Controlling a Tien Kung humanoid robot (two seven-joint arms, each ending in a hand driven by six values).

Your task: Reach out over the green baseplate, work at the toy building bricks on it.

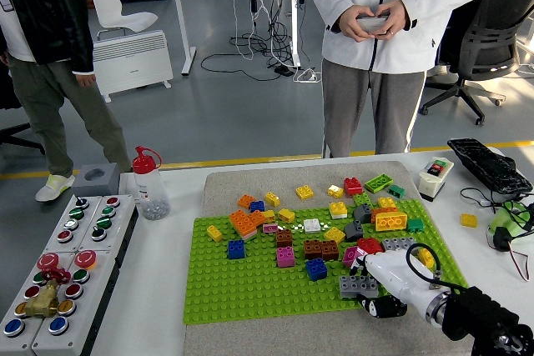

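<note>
1. Head view, looking down over a white table [158, 289] with a flat green studded plastic baseplate [250, 289] lying on a grey mat at its middle.
2. Loose toy building bricks [317, 231] in orange, yellow, red, blue, brown, pink, grey and green sit scattered over the baseplate's far half and on the mat just beyond it.
3. The robot's right hand [385, 283], white-shelled on a black arm, reaches in from the lower right corner over the baseplate's near right part.
4. Its fingers are curled against a long grey studded brick [357, 287] at the baseplate's near right; whether they truly clamp it cannot be told.
5. The robot's left arm does not show.
6. A clear plastic bottle with a red cap [149, 184] stands on the table left of the mat.
7. Two pale button boxes with red, green, blue and black push buttons [71, 264] lie at the table's left edge.
8. A person in a pale grey jacket [392, 14] stands at the far side, both hands holding a small device at chest height.
9. No brand name or writing can be read anywhere; labels are too small.
</note>
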